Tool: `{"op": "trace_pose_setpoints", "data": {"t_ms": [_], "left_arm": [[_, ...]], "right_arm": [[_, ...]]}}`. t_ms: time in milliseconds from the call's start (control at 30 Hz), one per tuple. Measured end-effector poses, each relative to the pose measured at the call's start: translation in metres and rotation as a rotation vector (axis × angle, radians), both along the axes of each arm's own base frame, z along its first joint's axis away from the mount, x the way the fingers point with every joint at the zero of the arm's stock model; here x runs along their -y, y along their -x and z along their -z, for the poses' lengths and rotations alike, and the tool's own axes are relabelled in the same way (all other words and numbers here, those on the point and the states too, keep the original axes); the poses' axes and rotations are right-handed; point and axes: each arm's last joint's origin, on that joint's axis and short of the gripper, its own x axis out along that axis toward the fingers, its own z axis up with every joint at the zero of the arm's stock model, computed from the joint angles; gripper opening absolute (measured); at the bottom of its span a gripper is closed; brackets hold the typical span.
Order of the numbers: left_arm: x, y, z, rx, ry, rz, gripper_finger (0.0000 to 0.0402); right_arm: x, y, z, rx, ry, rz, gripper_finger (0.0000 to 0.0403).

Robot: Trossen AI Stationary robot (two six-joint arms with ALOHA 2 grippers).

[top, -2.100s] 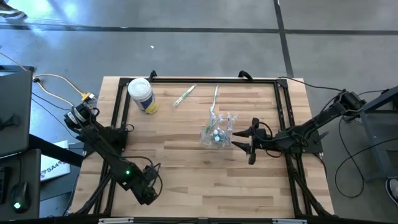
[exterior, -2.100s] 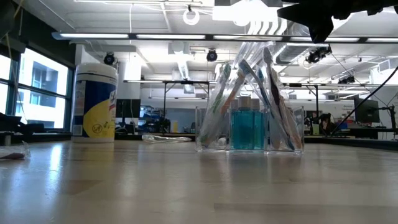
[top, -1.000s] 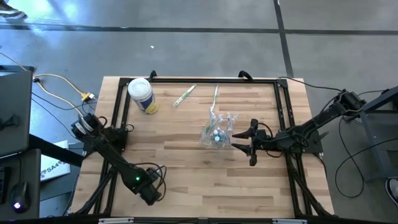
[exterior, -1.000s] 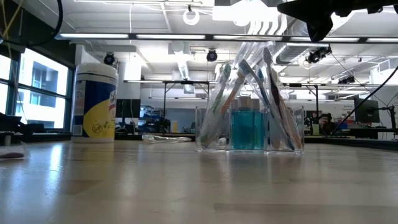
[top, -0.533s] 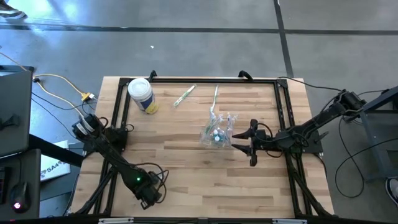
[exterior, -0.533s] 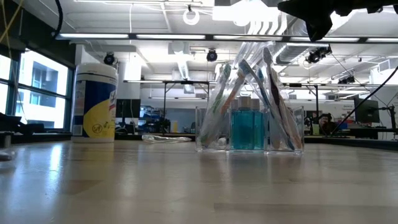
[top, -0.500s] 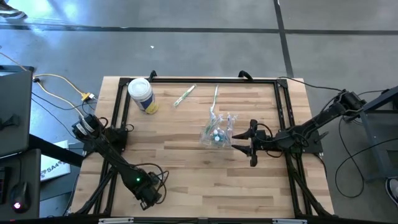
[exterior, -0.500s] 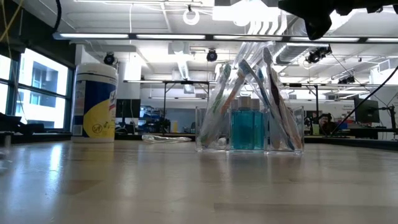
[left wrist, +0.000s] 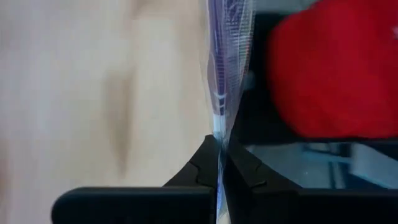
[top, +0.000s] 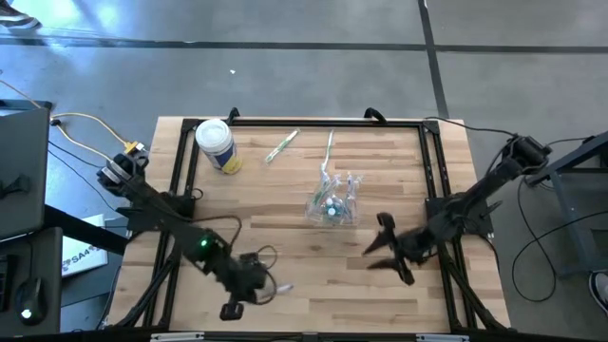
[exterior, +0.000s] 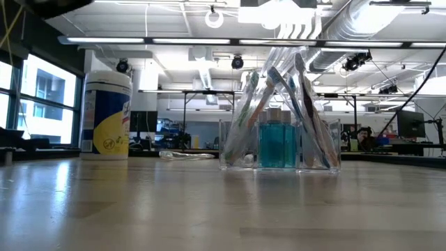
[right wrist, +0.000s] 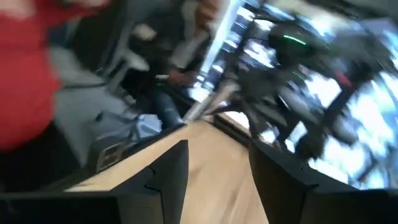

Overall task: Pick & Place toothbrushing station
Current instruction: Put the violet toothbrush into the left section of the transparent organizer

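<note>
While the toothbrushing station (top: 332, 202) stands upright near the middle of the wooden tabletop (top: 285, 237), neither arm touches it. In the low view the clear holder (exterior: 280, 143) carries a blue bottle (exterior: 277, 144) at its centre, with toothbrushes (exterior: 302, 104) leaning inward on both sides. The right hand (top: 388, 255) hovers near the station, toward the tabletop's front edge, its fingers spread apart. The left hand (top: 255, 287) sits at the front edge, well apart from the station, fingers (left wrist: 205, 168) pressed together on a thin clear plastic wrapper (left wrist: 227, 56). A white tub (top: 216, 144) with a yellow label stands at the far left corner, and a packaged toothbrush (top: 281, 146) lies near it.
</note>
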Motion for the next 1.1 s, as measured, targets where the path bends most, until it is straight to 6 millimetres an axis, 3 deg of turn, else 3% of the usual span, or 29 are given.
{"op": "trace_pose_setpoints", "data": {"t_ms": [167, 300, 500, 767, 933, 1100], "left_arm": [[-0.024, -0.030, -0.012, 0.197, 0.075, 0.086, 0.0000], [-0.049, -0.051, -0.017, 0.291, 0.081, 0.007, 0.0002], [-0.083, -0.074, -0.012, 0.275, 0.128, -0.280, 0.0002], [-0.088, -0.090, -0.017, 0.350, 0.256, -0.292, 0.0002], [-0.090, -0.092, -0.015, 0.323, 0.287, -0.310, 0.0001], [-0.090, -0.092, -0.014, 0.270, 0.348, -0.362, 0.0001]], "right_arm": [[-0.022, -0.003, 0.004, 0.135, 0.255, -0.071, 0.0161], [-0.038, -0.015, -0.005, 0.189, 0.479, 0.136, 0.0161], [-0.061, -0.035, -0.014, 0.171, 0.777, 0.399, 0.0161], [-0.082, -0.059, -0.002, 0.080, 1.129, 0.563, 0.0161], [-0.092, -0.078, 0.003, 0.070, 1.211, 0.563, 0.0161], [-0.088, -0.094, 0.009, 0.019, 1.305, 0.565, 0.0161]]}}
